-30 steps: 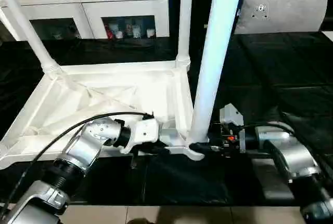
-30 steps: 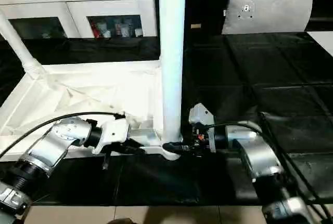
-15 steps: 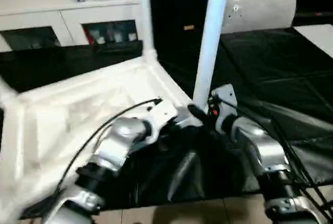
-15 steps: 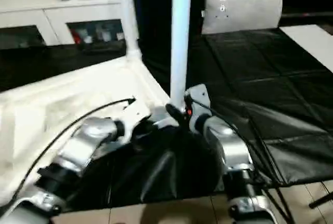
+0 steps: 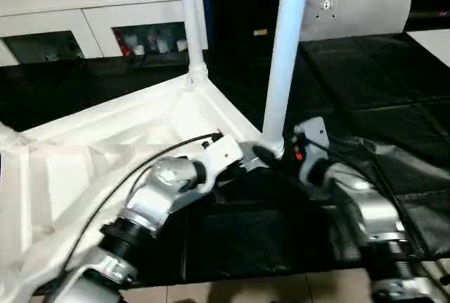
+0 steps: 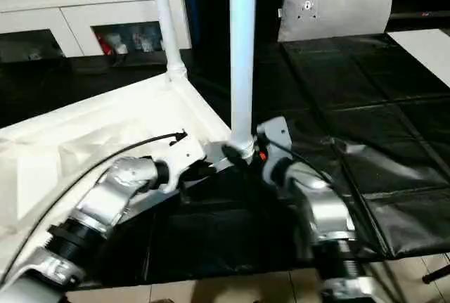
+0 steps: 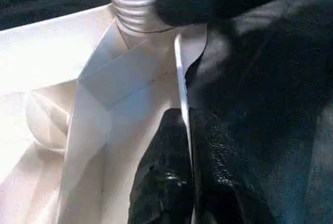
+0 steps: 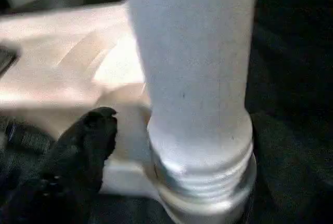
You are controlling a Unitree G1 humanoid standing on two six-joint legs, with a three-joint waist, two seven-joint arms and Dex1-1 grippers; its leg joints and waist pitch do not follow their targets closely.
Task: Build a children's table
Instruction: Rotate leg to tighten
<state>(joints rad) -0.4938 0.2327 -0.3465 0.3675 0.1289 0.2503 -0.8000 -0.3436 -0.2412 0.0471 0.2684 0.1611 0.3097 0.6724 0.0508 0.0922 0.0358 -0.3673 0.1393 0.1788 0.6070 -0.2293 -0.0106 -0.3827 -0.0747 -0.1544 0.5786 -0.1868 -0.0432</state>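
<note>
Left eye view | tabletop (image 5: 105, 148) upside down at 9 o'clock | near leg (image 5: 285, 57) upright in corner socket | left jaws (image 7: 179, 146) pinching rim (image 7: 182, 86) | right jaws (image 5: 271, 154) at leg base, grip unclear

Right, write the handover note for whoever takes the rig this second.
Left claw: shut on the tabletop rim, one finger either side of the near edge, beside the near corner.
Right claw: at the base of the near leg, at the corner socket; whether it grips cannot be told.
Tabletop lies upside down, ribs up, on the black mat.
Done: near leg standing in its socket, threads visible at the joint; far leg upright in the far corner.
Left: check the near leg is seated fully, count the remaining legs, then flip the table.
</note>
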